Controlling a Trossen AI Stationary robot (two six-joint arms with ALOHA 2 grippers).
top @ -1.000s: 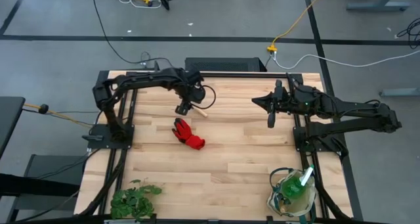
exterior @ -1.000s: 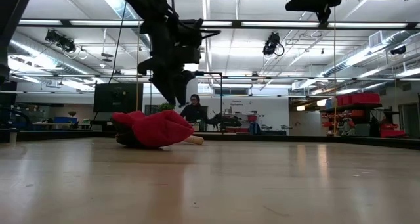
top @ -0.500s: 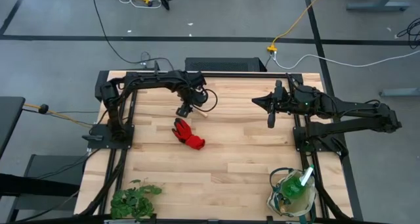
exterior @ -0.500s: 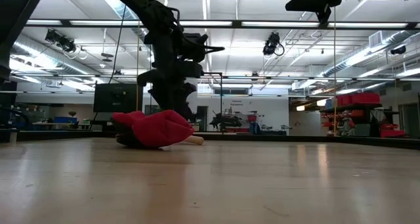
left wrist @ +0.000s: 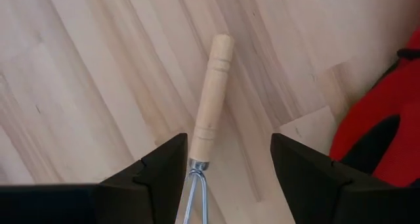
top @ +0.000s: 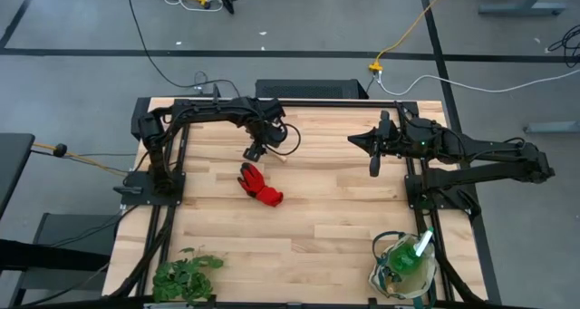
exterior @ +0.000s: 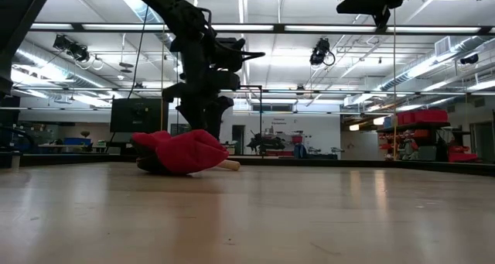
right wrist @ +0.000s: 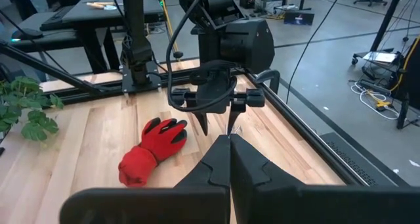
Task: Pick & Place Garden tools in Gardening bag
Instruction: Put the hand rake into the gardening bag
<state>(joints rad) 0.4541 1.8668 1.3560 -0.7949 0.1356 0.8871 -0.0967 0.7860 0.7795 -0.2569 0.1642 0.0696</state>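
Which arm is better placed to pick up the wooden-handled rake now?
Probably the left: its open gripper hangs over the rake, a finger on either side. The right gripper is shut and farther away.

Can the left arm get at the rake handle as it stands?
Probably yes. The left gripper is open, its fingers straddling the wooden-handled hand rake lying flat on the table. The red glove lies off to one side, apart from it.

No readable text, label, brand, number or sign shows in any view.
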